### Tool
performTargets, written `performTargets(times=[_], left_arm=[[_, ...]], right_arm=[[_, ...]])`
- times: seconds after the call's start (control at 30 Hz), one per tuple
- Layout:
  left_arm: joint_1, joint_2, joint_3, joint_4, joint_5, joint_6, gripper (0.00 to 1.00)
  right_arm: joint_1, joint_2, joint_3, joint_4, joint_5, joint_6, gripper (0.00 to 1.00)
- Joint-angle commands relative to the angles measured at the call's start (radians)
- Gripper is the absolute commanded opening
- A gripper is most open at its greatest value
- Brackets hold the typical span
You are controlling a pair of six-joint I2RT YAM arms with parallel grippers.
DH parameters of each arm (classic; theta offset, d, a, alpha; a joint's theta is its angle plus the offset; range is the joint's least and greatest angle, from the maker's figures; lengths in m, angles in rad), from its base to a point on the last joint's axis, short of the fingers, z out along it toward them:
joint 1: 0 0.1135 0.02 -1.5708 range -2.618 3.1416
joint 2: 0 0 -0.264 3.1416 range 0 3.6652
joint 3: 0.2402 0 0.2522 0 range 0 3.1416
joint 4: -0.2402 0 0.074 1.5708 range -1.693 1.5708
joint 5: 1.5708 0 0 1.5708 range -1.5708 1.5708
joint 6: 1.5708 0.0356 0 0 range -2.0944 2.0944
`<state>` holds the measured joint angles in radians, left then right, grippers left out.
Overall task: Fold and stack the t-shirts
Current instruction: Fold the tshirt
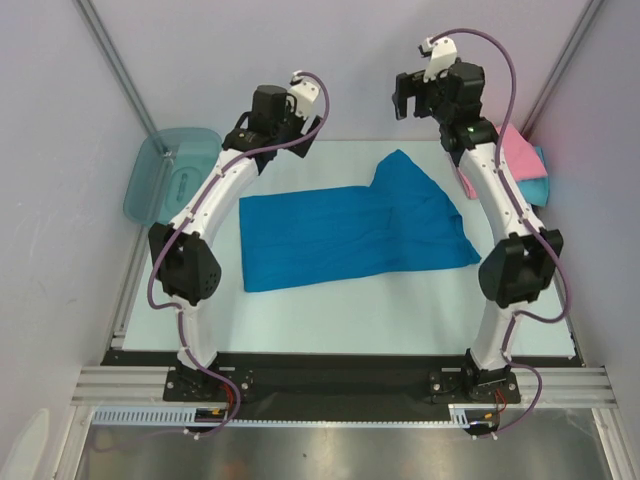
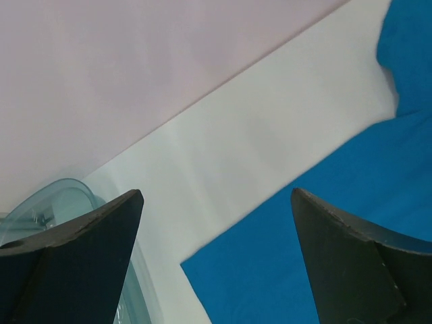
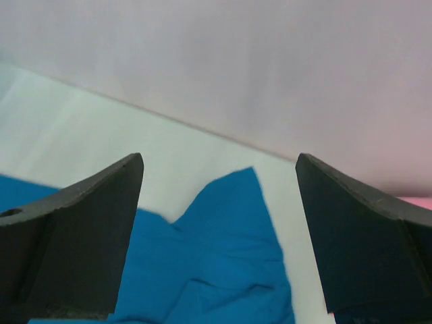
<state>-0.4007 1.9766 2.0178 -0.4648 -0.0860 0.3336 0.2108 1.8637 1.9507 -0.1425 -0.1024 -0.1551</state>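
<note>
Teal, translucent plastic marks the bin point(image 1: 165, 175) at the far left edge of the table point(image 1: 330, 320), and we leave it out of the job. Just right of it our left gripper point(image 2: 216, 192) hovers near the back-left corner of the deep blue t-shirt point(image 1: 340, 235), jaws spread wide, holding and touching nothing.

The shirt lies flat mid-table between our two arms, a long band with one sleeve poking toward the back wall. We judge it part-folded, so the step in hand is folding this first shirt. Next we would need to come down onto an edge or that sleeve, pinch cloth only, and carry it over without dragging the rest.

Our right gripper point(image 3: 219, 158) hangs high over the sleeve end, equally wide open and empty. At the far right, behind the right arm, the pink t-shirt point(image 1: 520, 150) lies with the turquoise t-shirt point(image 1: 541, 185) showing at its edge, and neither gripper is near them.
</note>
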Motion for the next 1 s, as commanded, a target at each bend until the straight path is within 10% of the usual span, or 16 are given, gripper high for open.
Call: performTargets(times=[0.0, 0.13, 0.27, 0.97], left_arm=[[-0.003, 0.010, 0.055, -0.087, 0.055, 0.027, 0.96], [-0.004, -0.002, 0.009, -0.109, 0.074, 0.029, 0.81], [-0.006, -0.012, -0.037, -0.142, 0.114, 0.062, 0.98], [-0.006, -0.047, -0.160, -0.167, 0.052, 0.119, 1.00]], right_arm=[[-0.048, 0.171, 0.126, -0.408, -0.091, 0.095, 1.00], [-0.077, 0.210, 0.093, -0.494, -0.085, -0.007, 1.00], [-0.085, 0.301, 0.172, -0.632, -0.106, -0.066, 1.00], [0.018, 0.457, 0.206, -0.916, -0.188, -0.273, 0.81]])
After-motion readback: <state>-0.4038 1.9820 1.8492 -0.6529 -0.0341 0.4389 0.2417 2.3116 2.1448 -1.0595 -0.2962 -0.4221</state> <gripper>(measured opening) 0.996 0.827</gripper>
